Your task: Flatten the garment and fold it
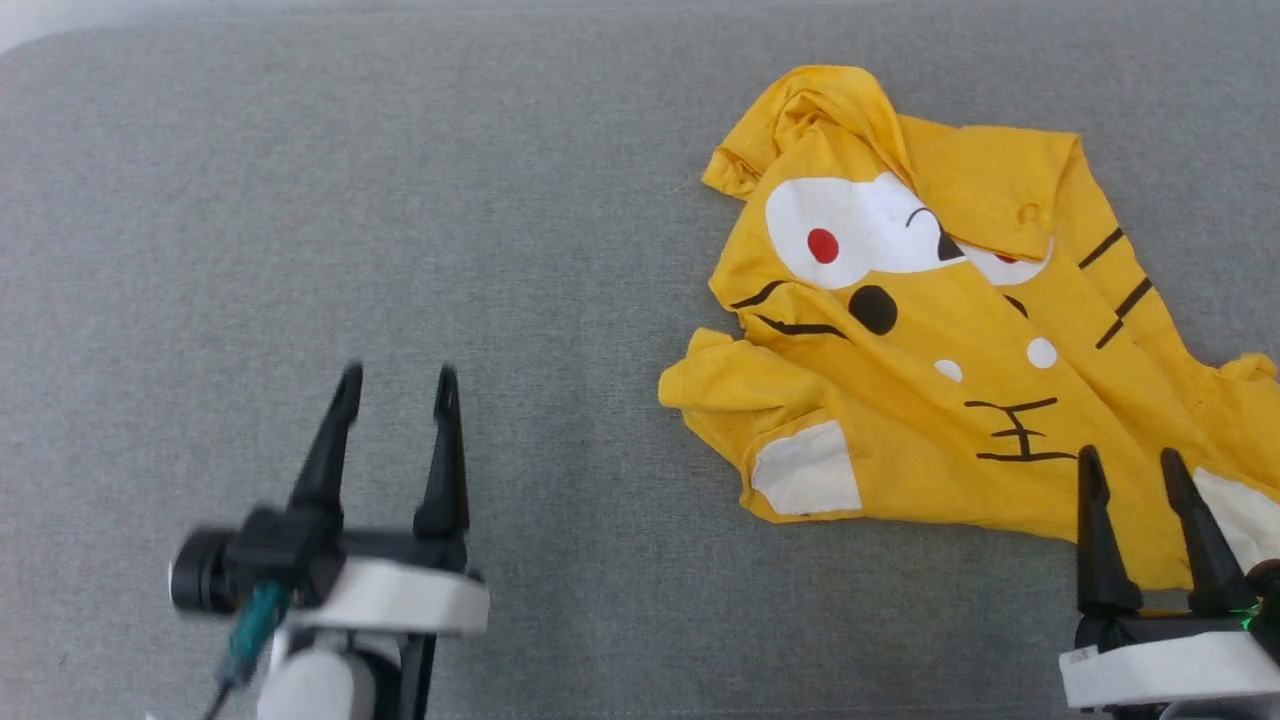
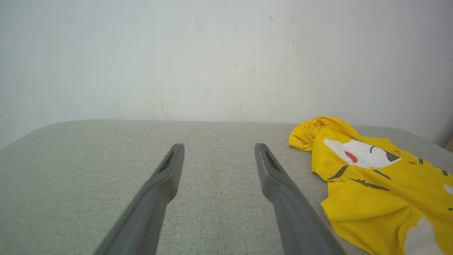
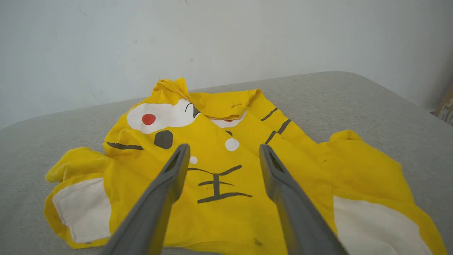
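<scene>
Right tool (image 1: 1128, 455), fingers apart, hangs over the garment (image 1: 900, 400) near its hem.

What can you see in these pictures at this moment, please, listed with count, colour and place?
garment: one, bright yellow with white patches, a red dot and black stripes; lies crumpled on the right part of the surface, its far corner folded over.
padded surface: one, grey fabric; beneath everything.
wall: one, whitish with faint marks; behind the surface.
brownish thing: one, at the right edge of the right wrist view, beyond the surface; too little shows to identify it.
left end effector: one, dark fingers, open; lower left of the head view, over bare surface, apart from the garment.
right end effector: one, dark fingers, open; lower right, over the garment's near edge; not touching it.
</scene>
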Robot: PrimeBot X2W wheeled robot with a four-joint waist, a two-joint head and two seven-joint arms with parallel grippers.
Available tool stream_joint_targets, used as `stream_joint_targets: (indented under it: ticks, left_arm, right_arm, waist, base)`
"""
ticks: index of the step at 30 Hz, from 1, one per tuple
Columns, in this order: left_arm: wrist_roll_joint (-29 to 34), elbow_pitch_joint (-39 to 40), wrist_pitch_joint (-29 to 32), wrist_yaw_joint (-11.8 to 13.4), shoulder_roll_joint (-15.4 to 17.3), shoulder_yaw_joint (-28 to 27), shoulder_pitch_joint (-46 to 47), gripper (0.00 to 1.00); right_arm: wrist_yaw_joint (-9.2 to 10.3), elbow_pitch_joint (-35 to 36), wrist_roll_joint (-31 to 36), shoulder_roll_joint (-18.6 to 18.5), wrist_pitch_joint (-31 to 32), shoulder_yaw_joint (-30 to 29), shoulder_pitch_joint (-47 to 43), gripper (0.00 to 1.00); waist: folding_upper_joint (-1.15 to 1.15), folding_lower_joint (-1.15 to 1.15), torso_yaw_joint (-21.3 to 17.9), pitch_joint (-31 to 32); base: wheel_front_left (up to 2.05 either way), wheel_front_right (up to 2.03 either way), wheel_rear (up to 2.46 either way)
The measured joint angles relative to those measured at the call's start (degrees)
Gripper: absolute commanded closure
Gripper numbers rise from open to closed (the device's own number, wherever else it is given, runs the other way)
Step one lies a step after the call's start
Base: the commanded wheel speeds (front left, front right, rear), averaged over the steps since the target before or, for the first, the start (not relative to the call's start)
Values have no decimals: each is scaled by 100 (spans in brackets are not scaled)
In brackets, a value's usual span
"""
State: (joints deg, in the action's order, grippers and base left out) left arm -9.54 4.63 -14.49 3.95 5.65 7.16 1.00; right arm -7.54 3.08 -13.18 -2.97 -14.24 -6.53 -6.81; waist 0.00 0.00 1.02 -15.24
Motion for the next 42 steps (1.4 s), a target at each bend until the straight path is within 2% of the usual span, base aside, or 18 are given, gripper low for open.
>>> stream_joint_targets:
  ticks: [3,7,10,13,16,20,26,33,38,39,41,42]
  left_arm:
    - [110,91,290,-198,187,116,599,0]
    - [328,126,1044,-557,355,495,1689,0]
    - [326,-60,1707,-769,232,836,2527,0]
    - [242,-466,2292,-858,45,1088,3289,0]
    - [-238,-1182,2900,-879,-223,1365,3992,0]
    - [-727,-1945,3519,-726,-250,1695,4360,0]
    - [-1352,-2714,4357,-264,-266,2243,4685,0]
    - [-1562,-3421,4816,75,-271,2462,5033,0]
    - [-1560,-3822,4893,122,-268,2527,5121,0]
    - [-1571,-3858,4866,121,-269,2519,5141,40]
    - [-1588,-3920,4799,98,-263,2532,5199,100]
    - [-1586,-3944,4765,44,-260,2550,5228,100]
  right_arm:
    - [0,-68,5,-4,-15,-64,90,0]
    - [0,-175,-2,-3,-43,-93,192,0]
    - [0,-213,-57,-5,-44,-98,223,0]
    - [0,-264,-74,-2,-44,-41,279,0]
    - [0,-302,-99,-2,-44,18,346,0]
    - [0,-336,-99,-2,-44,101,424,0]
    - [0,-375,-98,-3,-44,108,463,0]
    - [0,-387,-99,-2,-45,162,575,0]
    - [0,-391,-105,-3,-45,186,611,0]
    - [0,-391,-116,-2,-45,176,625,0]
    - [0,-390,-121,-3,-45,157,640,0]
    - [0,-390,-127,-2,-45,146,640,0]
  waist:
    - [0,0,-63,-44]
    - [0,1,-105,-145]
    - [0,1,-122,-232]
    - [0,1,-142,-319]
    - [0,1,-186,-431]
    - [0,1,-273,-522]
    - [0,1,-435,-674]
    - [0,1,-658,-857]
    - [0,0,-834,-960]
    - [0,0,-863,-980]
    - [0,0,-906,-1010]
    - [0,0,-920,-1018]
  base:
    - [0,0,0]
    - [0,0,0]
    - [0,0,0]
    - [0,0,0]
    - [0,0,0]
    - [0,0,0]
    - [0,0,0]
    - [0,0,0]
    - [0,0,0]
    - [0,0,0]
    - [0,0,0]
    - [0,0,0]
